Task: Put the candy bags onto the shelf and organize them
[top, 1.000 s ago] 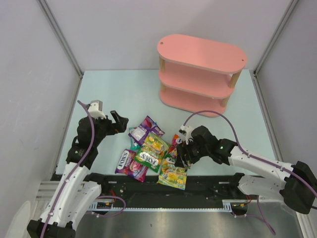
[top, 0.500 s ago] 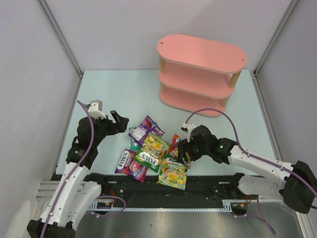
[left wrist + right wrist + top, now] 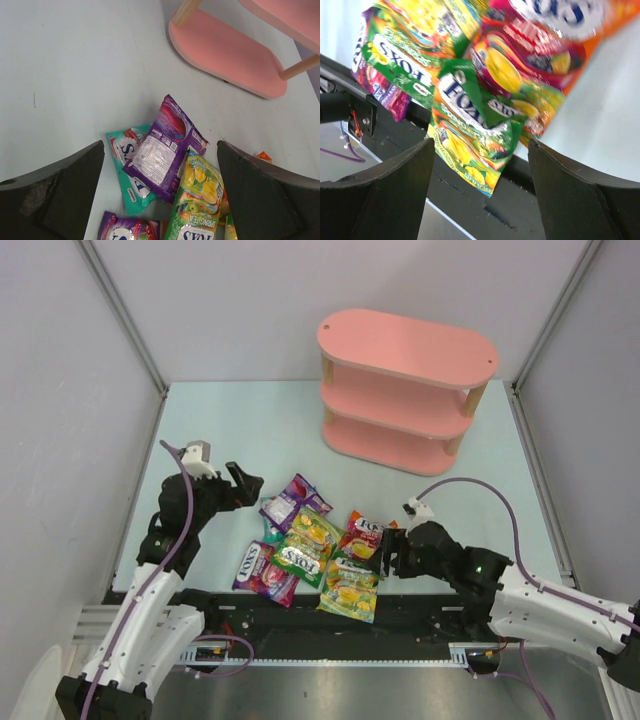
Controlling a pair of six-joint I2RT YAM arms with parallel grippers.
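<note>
Top view: I see the pink three-tier shelf [image 3: 405, 345] far right holding no bags, and all six glossy fruit-print candy bags [image 3: 310, 550] heaped at the near edge. Left wrist: the left gripper [image 3: 160, 147] is spread and empty over them. Right wrist: the right gripper [image 3: 480, 150] is spread too, pinching nothing, so every placement is left to do.

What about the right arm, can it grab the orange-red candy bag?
Probably yes. The right gripper is open right beside the orange-red bag, nothing between them, though a green-yellow bag overlaps one edge.
</note>
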